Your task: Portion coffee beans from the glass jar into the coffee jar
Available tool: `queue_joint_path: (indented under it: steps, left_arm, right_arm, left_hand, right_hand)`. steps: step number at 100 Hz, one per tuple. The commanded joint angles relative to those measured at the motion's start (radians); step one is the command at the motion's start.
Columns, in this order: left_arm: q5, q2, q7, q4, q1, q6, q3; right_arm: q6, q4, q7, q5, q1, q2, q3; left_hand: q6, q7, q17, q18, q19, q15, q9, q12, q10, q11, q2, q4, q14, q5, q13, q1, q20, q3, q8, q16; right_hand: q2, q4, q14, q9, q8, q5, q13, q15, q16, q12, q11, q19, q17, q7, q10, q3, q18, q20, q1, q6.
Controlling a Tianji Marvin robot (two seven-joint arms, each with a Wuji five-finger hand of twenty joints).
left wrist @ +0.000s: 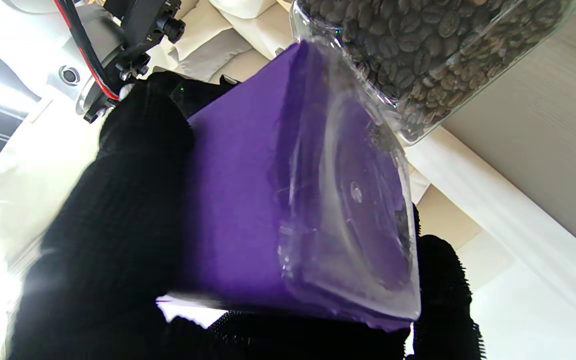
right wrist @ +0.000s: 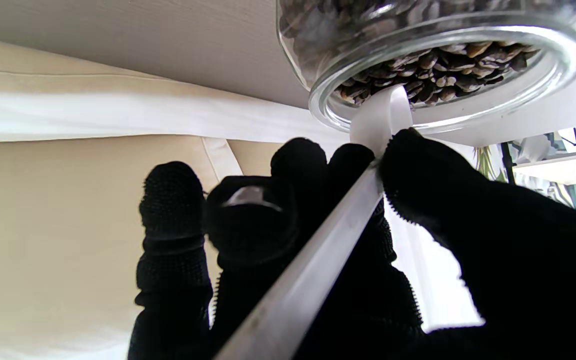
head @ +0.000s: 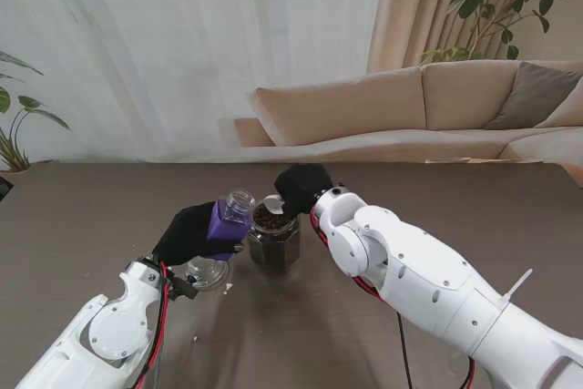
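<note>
A glass jar (head: 274, 239) filled with coffee beans stands open on the brown table (head: 82, 216). My right hand (head: 301, 187) in a black glove is shut on a white spoon (head: 274, 204), whose bowl dips into the jar's mouth. The right wrist view shows the spoon (right wrist: 379, 117) resting on the beans just inside the glass jar's rim (right wrist: 443, 65). My left hand (head: 187, 232) is shut on the purple-labelled coffee jar (head: 228, 220), held off the table and tilted, its open mouth close beside the bean jar. In the left wrist view the coffee jar (left wrist: 248, 200) looks empty, with the glass jar (left wrist: 418, 50) right behind it.
A round glass lid (head: 208, 272) lies on the table beside my left wrist, with small white specks (head: 228, 287) near it. A beige sofa (head: 410, 107) stands beyond the table's far edge, with plants (head: 16, 134) at both sides.
</note>
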Motion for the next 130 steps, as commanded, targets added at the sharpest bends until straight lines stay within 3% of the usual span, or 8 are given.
queue_joint_path:
  steps: [1, 50, 91, 130]
  left_arm:
    - [-0.003, -0.003, -0.014, -0.007, 0.001, -0.004, 0.001]
    - [-0.001, -0.004, -0.008, -0.019, 0.009, 0.005, 0.001]
    - [0.001, -0.003, -0.009, -0.031, 0.019, 0.015, -0.004]
    - [-0.003, -0.004, -0.010, -0.027, 0.013, 0.027, 0.002]
  right_arm:
    - [0.007, 0.015, 0.012, -0.005, 0.011, -0.009, -0.016]
    - [-0.037, 0.003, 0.022, 0.062, -0.014, -0.014, -0.010]
    - [0.039, 0.021, 0.021, 0.110, -0.001, -0.034, -0.025]
    - [0.094, -0.017, 0.043, 0.150, -0.021, -0.029, 0.026]
  left_hand:
    - [-0.081, 0.191, -0.031, -0.137, -0.012, 0.066, 0.009, 0.004, -0.054, 0.002, 0.237, 0.043, 0.035, 0.141, -0.009, 0.175, -0.010, 0.425, 0.060, 0.024]
    - [-0.082, 0.191, -0.030, -0.138, -0.011, 0.066, 0.009, 0.004, -0.055, 0.002, 0.237, 0.044, 0.034, 0.141, -0.008, 0.176, -0.010, 0.425, 0.060, 0.024]
    - [-0.083, 0.190, -0.030, -0.137, -0.011, 0.066, 0.009, 0.004, -0.056, 0.003, 0.238, 0.043, 0.033, 0.140, -0.008, 0.175, -0.010, 0.424, 0.060, 0.024]
    - [-0.081, 0.189, -0.032, -0.137, -0.012, 0.065, 0.008, 0.002, -0.054, 0.001, 0.238, 0.043, 0.037, 0.140, -0.010, 0.176, -0.010, 0.423, 0.059, 0.024]
  right_hand:
    - [-0.002, -0.011, -0.098, 0.038, 0.008, -0.002, 0.027, 0.008, 0.008, 0.013, 0.011, -0.012, 0.346, 0.020, 0.011, 0.063, -0.006, 0.005, -0.007, -0.019]
    - [-0.003, -0.012, -0.099, 0.034, 0.011, -0.007, 0.027, 0.005, 0.007, 0.013, 0.013, -0.014, 0.343, 0.020, 0.012, 0.064, -0.013, 0.003, -0.009, -0.026]
    - [-0.003, -0.011, -0.095, 0.033, 0.011, -0.009, 0.027, 0.001, 0.006, 0.013, 0.013, -0.015, 0.341, 0.021, 0.014, 0.063, -0.012, 0.003, -0.007, -0.022]
    - [-0.007, -0.011, -0.094, 0.037, 0.009, -0.004, 0.027, 0.007, 0.009, 0.012, 0.014, -0.013, 0.344, 0.023, 0.019, 0.066, -0.006, 0.003, -0.004, -0.015]
